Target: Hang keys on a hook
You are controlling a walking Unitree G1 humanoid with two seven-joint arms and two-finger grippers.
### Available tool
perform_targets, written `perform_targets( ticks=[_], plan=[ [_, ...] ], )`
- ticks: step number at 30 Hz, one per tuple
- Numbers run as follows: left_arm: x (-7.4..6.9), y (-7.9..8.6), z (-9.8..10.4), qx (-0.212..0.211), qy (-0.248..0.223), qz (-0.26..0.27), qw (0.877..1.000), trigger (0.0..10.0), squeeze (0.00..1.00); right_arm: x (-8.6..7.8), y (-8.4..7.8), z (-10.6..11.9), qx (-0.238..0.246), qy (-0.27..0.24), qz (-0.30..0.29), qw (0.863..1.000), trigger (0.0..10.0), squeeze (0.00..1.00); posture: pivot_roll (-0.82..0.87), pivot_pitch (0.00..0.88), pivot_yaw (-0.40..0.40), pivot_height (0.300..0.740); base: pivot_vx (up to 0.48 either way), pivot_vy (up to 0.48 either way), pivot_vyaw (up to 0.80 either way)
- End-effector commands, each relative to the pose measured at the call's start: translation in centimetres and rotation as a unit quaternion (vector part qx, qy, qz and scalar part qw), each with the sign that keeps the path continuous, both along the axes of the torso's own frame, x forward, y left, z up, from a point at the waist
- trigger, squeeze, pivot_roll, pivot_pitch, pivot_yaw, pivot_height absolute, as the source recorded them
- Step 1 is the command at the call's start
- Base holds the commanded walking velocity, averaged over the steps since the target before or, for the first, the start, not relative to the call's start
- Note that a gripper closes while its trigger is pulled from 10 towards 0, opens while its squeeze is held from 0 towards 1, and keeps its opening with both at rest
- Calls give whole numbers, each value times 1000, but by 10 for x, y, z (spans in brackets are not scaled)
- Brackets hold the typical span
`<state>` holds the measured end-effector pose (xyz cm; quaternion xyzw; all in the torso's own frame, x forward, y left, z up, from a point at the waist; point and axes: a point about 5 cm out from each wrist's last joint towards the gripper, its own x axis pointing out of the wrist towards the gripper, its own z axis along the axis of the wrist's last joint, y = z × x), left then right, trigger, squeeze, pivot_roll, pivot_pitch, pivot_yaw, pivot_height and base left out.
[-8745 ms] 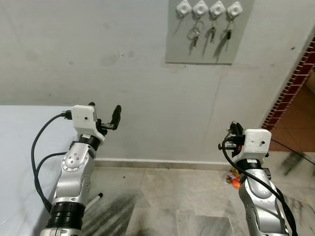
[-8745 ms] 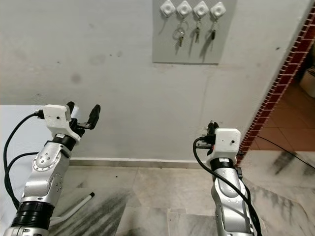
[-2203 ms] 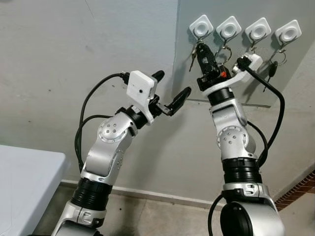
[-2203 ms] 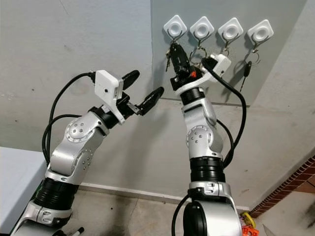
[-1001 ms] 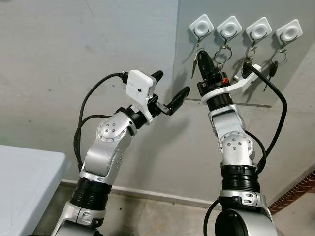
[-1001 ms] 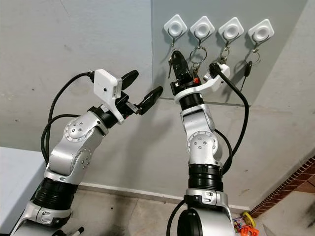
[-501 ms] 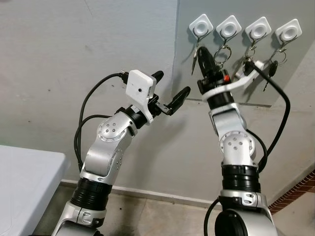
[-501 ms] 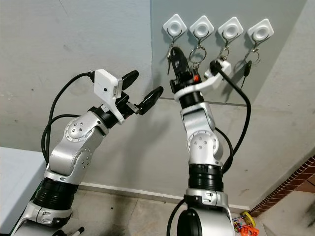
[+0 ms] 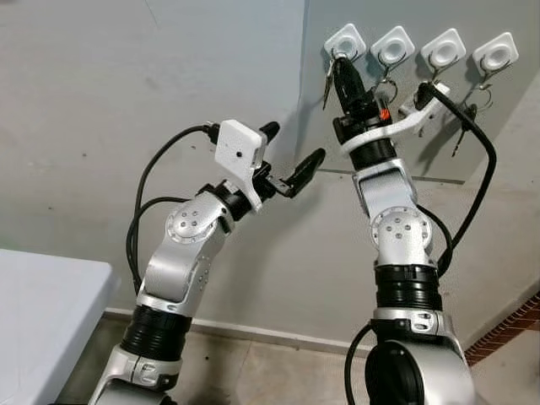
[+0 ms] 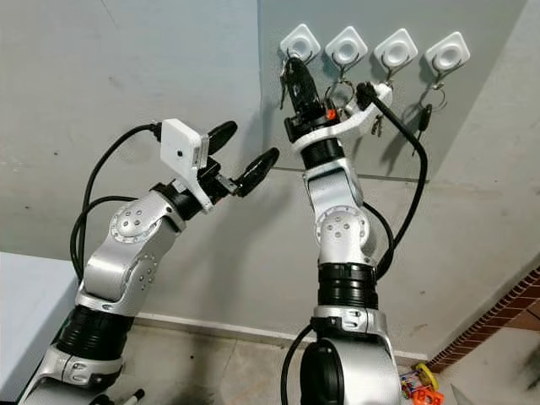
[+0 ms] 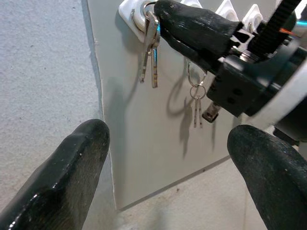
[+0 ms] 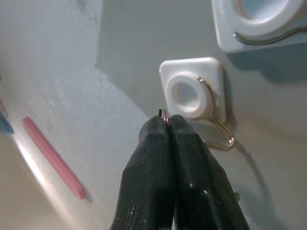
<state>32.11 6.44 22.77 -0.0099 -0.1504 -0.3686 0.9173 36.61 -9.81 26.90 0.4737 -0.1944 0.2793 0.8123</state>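
right gripper (image 9: 341, 69) is clenched on the keys (image 11: 149, 48) by their ring, held right up at the leftmost hook (image 12: 218, 125) so the ring can slip over its wire (not clearly seated yet). left gripper (image 9: 291, 157) hovers released nearby, probably just giving its wrist camera a view.

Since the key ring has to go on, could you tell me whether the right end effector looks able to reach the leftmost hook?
Probably yes: the right end effector, shut on the key ring, sits beside the leftmost hook with nothing between them.
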Motion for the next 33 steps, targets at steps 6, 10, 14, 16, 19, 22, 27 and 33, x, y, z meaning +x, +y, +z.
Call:
perform_targets(
  ticks=[6,10,14,16,19,22,27,33],
  plan=[
    [-1,2,7,-5,-9,2,1000,10000,0,3,2,1,23,19,-3,1000,10000,0,-23,0,40,740,0,0,0],
    [0,2,7,-6,-9,3,1000,10000,0,4,0,-9,34,40,-6,999,10000,0,-24,0,42,740,0,0,0],
    [0,2,7,-6,-8,3,1000,10000,0,2,-1,-16,38,53,-8,998,10000,0,-25,0,44,740,0,0,0],
    [0,3,7,-7,-7,2,1000,10000,0,1,-3,-21,42,61,-11,997,10000,0,-26,0,45,740,0,0,0],
    [0,2,7,-7,-7,2,1000,10000,0,0,-3,-28,48,75,-12,996,10000,0,-26,0,45,740,0,0,0],
    [0,3,8,-8,-7,2,1000,10000,0,-2,-3,-33,49,84,-14,995,10000,0,-26,0,47,740,0,0,0],
    [0,3,8,-8,-6,2,1000,10000,0,-3,-3,-39,52,95,-17,994,10000,0,-27,0,50,740,0,0,0],
    [0,3,8,-8,-6,2,1000,10000,0,-4,-3,-43,51,106,-20,993,10000,0,-26,0,49,740,0,0,0]
  ],
)
